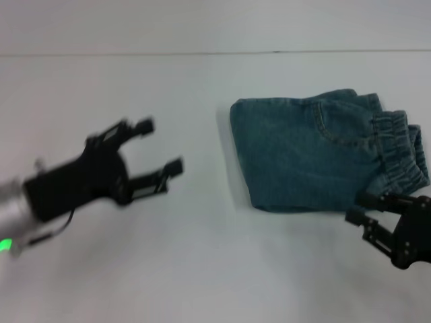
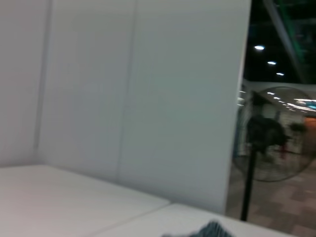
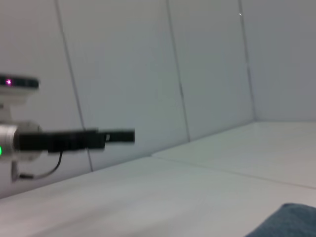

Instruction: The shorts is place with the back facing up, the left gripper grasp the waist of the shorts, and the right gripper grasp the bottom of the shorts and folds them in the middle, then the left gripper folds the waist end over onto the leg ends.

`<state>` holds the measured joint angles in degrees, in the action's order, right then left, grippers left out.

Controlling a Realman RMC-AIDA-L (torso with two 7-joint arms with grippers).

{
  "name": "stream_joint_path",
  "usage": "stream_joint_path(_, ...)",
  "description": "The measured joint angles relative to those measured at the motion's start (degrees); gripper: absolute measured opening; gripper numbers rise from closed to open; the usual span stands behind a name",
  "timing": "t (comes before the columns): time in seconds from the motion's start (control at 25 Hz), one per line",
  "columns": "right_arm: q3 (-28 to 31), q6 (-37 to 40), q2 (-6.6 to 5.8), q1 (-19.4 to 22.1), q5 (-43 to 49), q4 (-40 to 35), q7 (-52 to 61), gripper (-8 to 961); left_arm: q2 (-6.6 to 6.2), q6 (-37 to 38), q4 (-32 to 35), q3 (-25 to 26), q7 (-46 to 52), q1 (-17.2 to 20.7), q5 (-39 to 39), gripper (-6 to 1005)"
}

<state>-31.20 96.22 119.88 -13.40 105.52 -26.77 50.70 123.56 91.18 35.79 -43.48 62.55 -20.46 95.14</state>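
We see the shorts lying folded on the white counter, at about 3 o'clock from the middle of the head view. They form a compact, roughly rectangular bundle. The smooth folded edge faces 9 o'clock, and the waist, gathered and ruffled, sits at the 3 o'clock side, bunched over the layers beneath. A curved pocket seam shows on the top layer near the waist. We cannot make out the leg hems or any embroidery in this fold.

The left end effector hangs over bare counter at about 9 o'clock from the shorts, well apart from them. Its 2 black fingers are spread wide and hold nothing; they point toward the shorts. A small green light glows on its grey wrist at the edge of the head view.

The right end effector sits at about 5 o'clock from the shorts, just beside their near corner under the waist. Its thin black fingers are parted, and we cannot tell whether the tips touch the denim; no cloth is gripped between them.

From the right wrist view, we see the left end effector side-on above the counter, and a corner of the shorts. The left wrist view shows a white wall panel, a standing fan beyond it, and a sliver of denim at the frame's edge.
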Motion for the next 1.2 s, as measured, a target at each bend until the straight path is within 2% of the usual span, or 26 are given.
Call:
stream_joint_path(0.04, 0.0, 0.2, -0.01, -0.2, 0.0, 0.5, -1.0, 230, -0.37, 1.3, -3.9, 3.4, -4.1, 1.9, 2.2, 934)
stream_joint_path(0.08, -0.5, 0.7, -0.01, -0.4, 0.0, 1.0, -2.9, 275, -0.44, 1.6, -4.8, 4.6, -5.5, 2.9, 3.4, 933)
stream_joint_path(0.12, -0.5, 0.7, -0.01, -0.4, 0.0, 1.0, -2.9, 302, -0.44, 1.6, -4.8, 4.6, -5.5, 2.9, 3.4, 933)
stream_joint_path(0.24, -1.5, 1.6, 0.03, -0.7, 0.1, 1.4, -5.1, 383, -0.03, 1.6, -5.5, 8.1, -7.2, 6.3, 6.4, 932)
stream_joint_path(0.44, -2.1, 1.7, -0.12, -0.8, 0.1, 1.4, -7.2, 518, 0.14, 2.3, -6.6, 16.6, -10.3, 10.6, 8.8, 932)
stream_joint_path(0.6, -2.2, 1.3, -0.29, -0.9, 0.5, 1.3, -7.6, 692, 0.4, 2.5, -7.6, 19.5, -13.5, 12.7, 8.8, 933)
stream_joint_path(0.88, -2.1, 1.0, -0.35, -1.2, 2.1, 1.0, -7.4, 948, 0.46, 2.7, -9.7, 23.0, -17.5, 14.0, 8.9, 932)
stream_joint_path(1.2, -2.1, 0.1, -0.35, -1.2, 2.1, 1.0, -7.4, 944, 0.45, 2.4, -9.8, 23.1, -18.1, 14.2, 9.5, 932)
